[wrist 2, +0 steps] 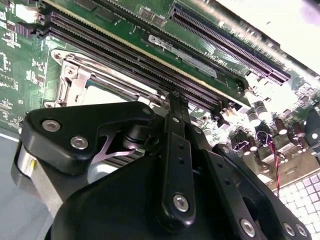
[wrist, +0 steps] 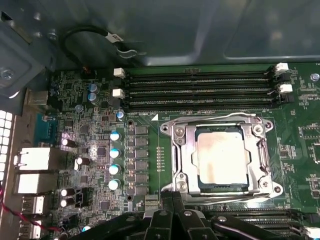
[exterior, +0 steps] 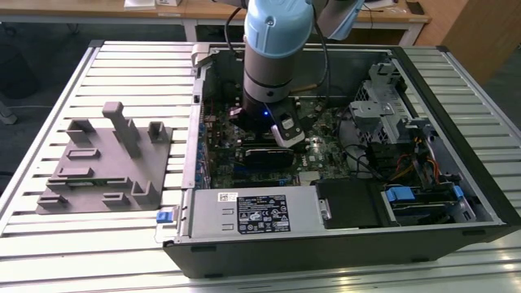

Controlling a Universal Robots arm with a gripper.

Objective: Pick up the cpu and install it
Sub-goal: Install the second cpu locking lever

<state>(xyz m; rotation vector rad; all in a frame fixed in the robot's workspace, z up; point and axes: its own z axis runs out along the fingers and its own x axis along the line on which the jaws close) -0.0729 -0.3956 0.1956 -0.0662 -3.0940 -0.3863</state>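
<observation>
The gripper (wrist: 172,200), its fingers closed together on nothing, is hovering just beside the socket frame (wrist: 222,157) in the computer case (exterior: 342,244), where the cpu (wrist: 221,156) is already lying seated, apparently installed.

We see the cpu (wrist: 222,159) with a dull silvery metal top, smudged, inside a shiny metal socket frame (wrist: 181,159). The claw (wrist 2: 175,107) looks matt black. The grey block (exterior: 106,165) looks like matt plastic; the table (exterior: 49,256) is ribbed pale metal.
</observation>
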